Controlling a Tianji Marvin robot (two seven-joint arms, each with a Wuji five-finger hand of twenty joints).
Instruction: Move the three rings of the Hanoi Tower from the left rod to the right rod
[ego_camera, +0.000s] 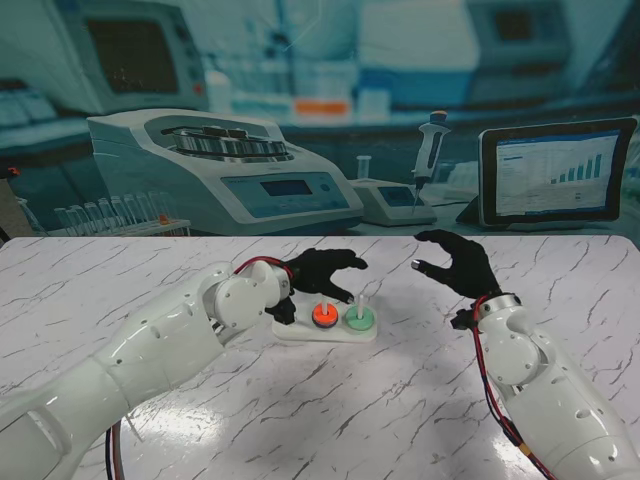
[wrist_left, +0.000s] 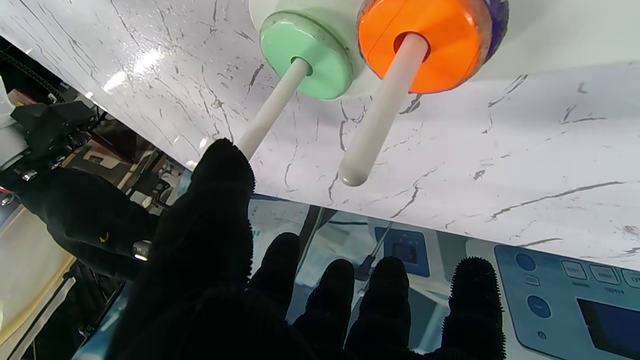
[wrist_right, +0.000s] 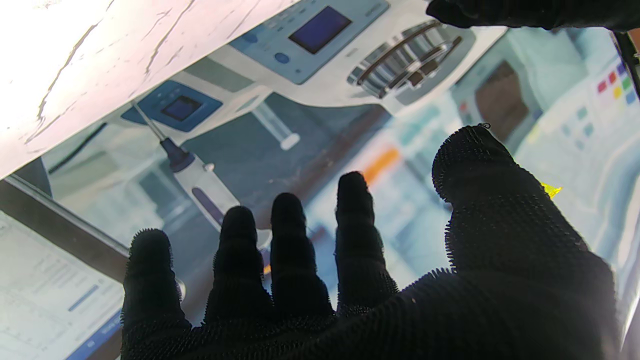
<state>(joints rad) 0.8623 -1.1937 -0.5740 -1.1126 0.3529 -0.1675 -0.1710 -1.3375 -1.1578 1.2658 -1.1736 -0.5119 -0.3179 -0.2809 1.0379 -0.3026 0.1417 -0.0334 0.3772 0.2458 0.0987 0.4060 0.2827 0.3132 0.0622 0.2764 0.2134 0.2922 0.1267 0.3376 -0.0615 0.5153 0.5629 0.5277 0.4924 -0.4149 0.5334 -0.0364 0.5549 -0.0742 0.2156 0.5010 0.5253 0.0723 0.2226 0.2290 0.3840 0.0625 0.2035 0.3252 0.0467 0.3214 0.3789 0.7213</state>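
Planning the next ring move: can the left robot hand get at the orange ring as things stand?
Probably yes. The left robot hand hovers open right over the orange ring, which is topmost on its rod, with nothing between them.

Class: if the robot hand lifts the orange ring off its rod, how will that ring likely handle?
The orange ring looks rigid, so it probably keeps its shape. Its glossy surface may be slippery. Threaded on the white rod, it likely must rise straight or it binds.
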